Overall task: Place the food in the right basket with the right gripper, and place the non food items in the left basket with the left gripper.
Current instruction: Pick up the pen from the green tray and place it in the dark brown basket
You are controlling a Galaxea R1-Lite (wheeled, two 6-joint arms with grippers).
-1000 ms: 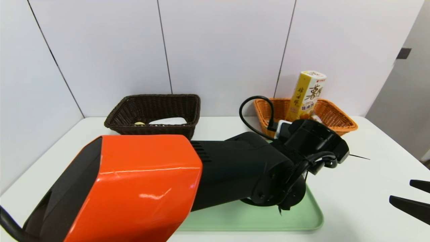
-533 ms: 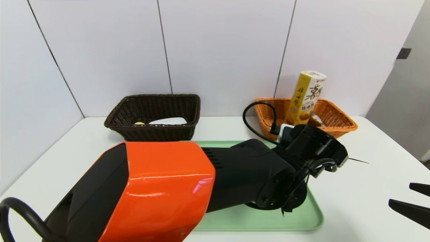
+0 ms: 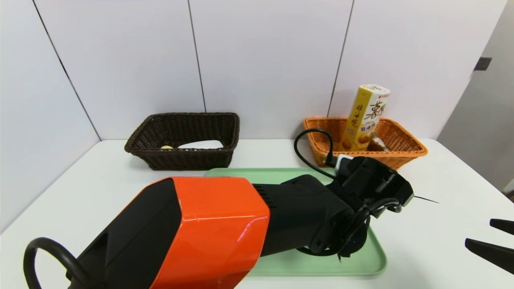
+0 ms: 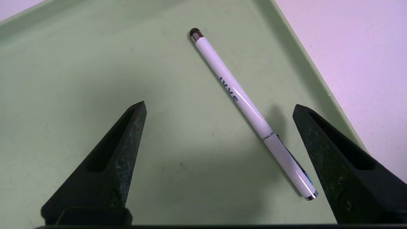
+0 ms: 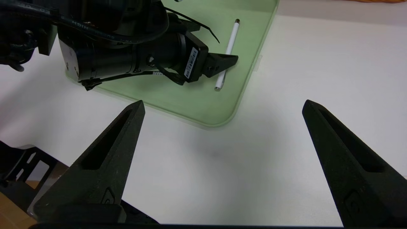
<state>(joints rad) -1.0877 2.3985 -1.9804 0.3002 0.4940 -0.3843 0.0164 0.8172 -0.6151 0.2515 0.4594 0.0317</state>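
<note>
At the right edge of the head view, low down, the right gripper (image 5: 224, 105) pokes in over the white tabletop (image 3: 433, 241), its jaws wide apart with nothing between them.

The left arm (image 3: 225, 220) slants from the lower left of the head view up to right of centre, its orange shell nearest the camera and its black wrist over the right part of the green tray (image 3: 321, 265). The left gripper (image 4: 219, 105) points down at the tray, jaws spread wide. Between them, in the left wrist view, a white pen (image 4: 251, 111) lies on the tray, ungripped.

Farther back, left of centre in the head view, the dark brown basket (image 3: 188, 158) holds a white item (image 3: 201, 144). Toward the upper right, the orange basket (image 3: 405, 150) holds a tall yellow-and-white box (image 3: 363, 118), leaning.
</note>
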